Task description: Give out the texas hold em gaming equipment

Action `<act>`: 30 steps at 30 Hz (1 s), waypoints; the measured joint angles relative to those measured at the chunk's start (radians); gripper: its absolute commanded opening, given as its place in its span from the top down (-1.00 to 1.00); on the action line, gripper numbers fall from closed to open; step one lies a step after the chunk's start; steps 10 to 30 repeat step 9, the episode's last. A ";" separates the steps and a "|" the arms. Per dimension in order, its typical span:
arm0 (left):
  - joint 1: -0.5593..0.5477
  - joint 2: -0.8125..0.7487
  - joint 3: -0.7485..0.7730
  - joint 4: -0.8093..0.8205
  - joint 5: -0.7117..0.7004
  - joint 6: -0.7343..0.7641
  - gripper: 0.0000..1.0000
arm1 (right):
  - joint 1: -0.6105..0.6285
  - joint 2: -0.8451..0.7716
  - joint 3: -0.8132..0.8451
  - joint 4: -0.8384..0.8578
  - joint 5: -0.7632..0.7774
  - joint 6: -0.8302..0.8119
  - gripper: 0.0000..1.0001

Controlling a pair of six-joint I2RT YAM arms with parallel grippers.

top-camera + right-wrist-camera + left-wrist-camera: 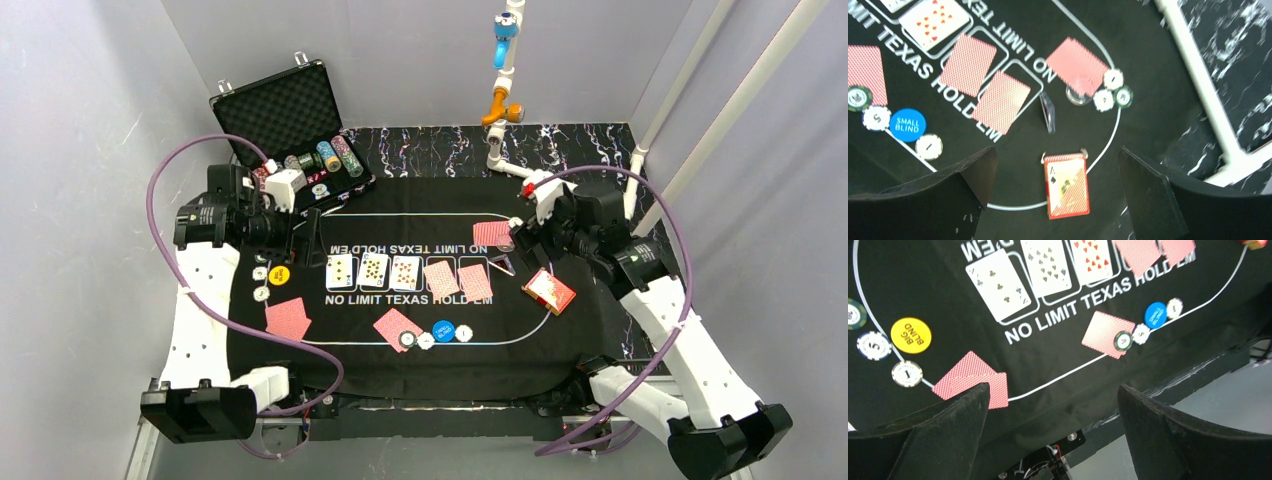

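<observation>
On the black mat [400,355] lie three face-up cards [374,269] and two red-backed ones [458,279] in a row. Pairs of red-backed cards lie at the left [288,319], front [397,329] and far right [492,234], each with chips beside it. A yellow button [910,335] and a blue button [907,125] sit by the chips. The red deck box [1066,185] lies below my open right gripper [1057,150], between its fingers but untouched. My left gripper [1053,388] hangs open and empty above the mat's near left edge, its left finger [948,430] over the left pair [973,377].
The open black foam-lined case [290,115] with rows of striped chips [335,155] stands at the back left. A small dark thin piece [1048,112] stands on edge near the far-right pair. A white pipe frame [640,160] borders the marbled table on the right.
</observation>
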 measured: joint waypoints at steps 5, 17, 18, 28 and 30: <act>0.000 -0.033 -0.080 -0.015 -0.050 0.035 -0.97 | 0.000 -0.013 -0.075 -0.043 0.032 0.034 -0.96; 0.000 -0.032 -0.108 -0.011 -0.076 0.042 -0.97 | 0.000 -0.016 -0.077 -0.050 0.038 0.049 -0.96; 0.000 -0.032 -0.108 -0.011 -0.076 0.042 -0.97 | 0.000 -0.016 -0.077 -0.050 0.038 0.049 -0.96; 0.000 -0.032 -0.108 -0.011 -0.076 0.042 -0.97 | 0.000 -0.016 -0.077 -0.050 0.038 0.049 -0.96; 0.000 -0.032 -0.108 -0.011 -0.076 0.042 -0.97 | 0.000 -0.016 -0.077 -0.050 0.038 0.049 -0.96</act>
